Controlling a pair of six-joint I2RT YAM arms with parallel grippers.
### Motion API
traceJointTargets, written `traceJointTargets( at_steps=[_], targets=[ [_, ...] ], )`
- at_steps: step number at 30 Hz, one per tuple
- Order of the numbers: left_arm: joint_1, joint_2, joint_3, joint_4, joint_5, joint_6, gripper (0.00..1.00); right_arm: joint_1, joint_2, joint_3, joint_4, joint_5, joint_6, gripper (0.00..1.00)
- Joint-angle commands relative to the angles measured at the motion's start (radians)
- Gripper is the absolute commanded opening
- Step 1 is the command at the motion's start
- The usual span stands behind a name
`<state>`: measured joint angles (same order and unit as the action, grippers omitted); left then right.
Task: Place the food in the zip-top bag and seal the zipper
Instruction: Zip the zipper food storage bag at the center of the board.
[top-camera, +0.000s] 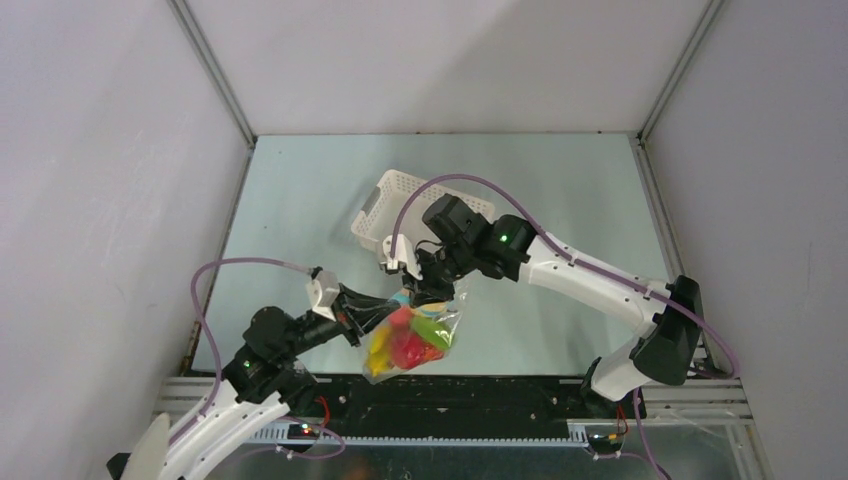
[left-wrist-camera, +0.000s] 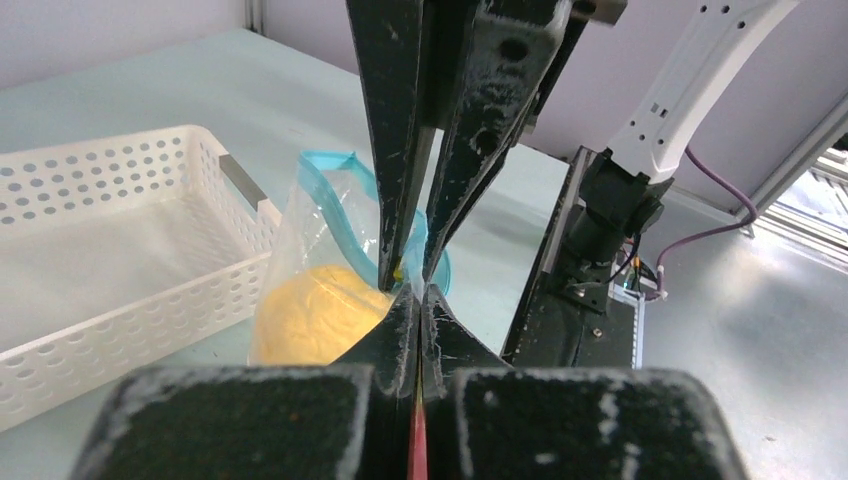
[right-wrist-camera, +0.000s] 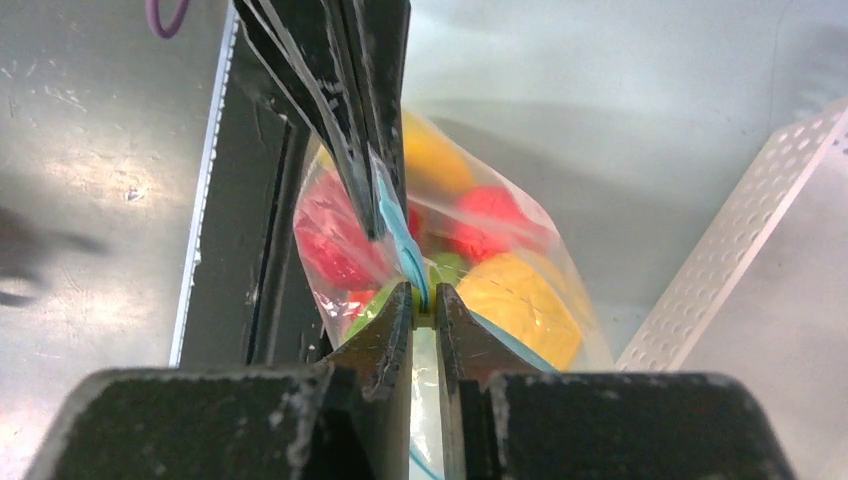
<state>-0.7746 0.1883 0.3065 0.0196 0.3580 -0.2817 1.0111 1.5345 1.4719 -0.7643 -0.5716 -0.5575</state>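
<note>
The zip-top bag (top-camera: 446, 334) hangs off the table between my two grippers, near the front edge. The food (top-camera: 404, 346) is inside it: red, yellow and green pieces. In the right wrist view a red piece (right-wrist-camera: 335, 242) and a yellow piece (right-wrist-camera: 522, 302) press against the clear plastic. My left gripper (left-wrist-camera: 418, 292) is shut on the bag's top edge. My right gripper (right-wrist-camera: 424, 296) is shut on the light-blue zipper (right-wrist-camera: 398, 228), with a small yellow part between its tips. Both grippers meet tip to tip at the bag's mouth (top-camera: 412, 298).
The white slotted basket (top-camera: 400, 195) sits on the table just behind the grippers, and nothing shows inside it (left-wrist-camera: 100, 150). A black mounting rail (top-camera: 450, 395) runs along the near edge under the bag. Grey walls enclose the table on three sides.
</note>
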Motion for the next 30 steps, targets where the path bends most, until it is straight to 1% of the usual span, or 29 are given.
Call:
traceJointTargets(
  at_steps=[1,7,9,13,14,15,16,17,18,20,22,26,30],
  targets=[
    [0.001,-0.059,0.035,0.193,-0.016,-0.017,0.00,-0.034,0.007,-0.037,-0.151,0.182,-0.006,0.09],
    [0.001,-0.086,0.029,0.164,-0.042,-0.013,0.00,-0.045,-0.031,-0.034,-0.131,0.231,0.002,0.08],
    [0.001,-0.088,0.023,0.159,-0.034,-0.004,0.00,-0.046,-0.046,-0.030,-0.120,0.215,0.004,0.06],
    [0.000,-0.034,0.051,0.127,-0.018,0.014,0.00,-0.030,-0.070,-0.011,-0.103,0.172,-0.002,0.03],
    [0.000,-0.018,0.061,0.111,-0.013,0.017,0.02,-0.018,-0.072,-0.007,-0.099,0.173,-0.001,0.03],
    [0.001,0.014,0.083,0.102,-0.008,0.020,0.18,-0.012,-0.076,0.003,-0.098,0.180,-0.002,0.02],
    [0.001,0.033,0.093,0.086,-0.007,0.021,0.39,0.002,-0.078,0.014,-0.090,0.184,0.004,0.01],
    [0.001,0.070,0.114,0.079,-0.008,0.023,0.48,0.008,-0.083,0.020,-0.086,0.189,0.005,0.01],
    [0.001,0.089,0.125,0.066,-0.008,0.024,0.64,0.020,-0.088,0.030,-0.079,0.190,0.006,0.00],
    [0.000,0.142,0.149,0.057,-0.009,0.025,0.76,0.035,-0.098,0.044,-0.076,0.175,-0.001,0.00],
    [0.000,0.186,0.168,0.051,-0.001,0.031,0.82,0.045,-0.107,0.056,-0.078,0.162,-0.006,0.00],
    [0.001,0.239,0.182,0.043,-0.006,0.039,0.87,0.054,-0.122,0.075,-0.084,0.121,-0.012,0.00],
    [0.001,0.245,0.167,0.057,-0.004,0.028,0.86,0.062,-0.130,0.069,-0.074,0.114,-0.009,0.00]
  ],
)
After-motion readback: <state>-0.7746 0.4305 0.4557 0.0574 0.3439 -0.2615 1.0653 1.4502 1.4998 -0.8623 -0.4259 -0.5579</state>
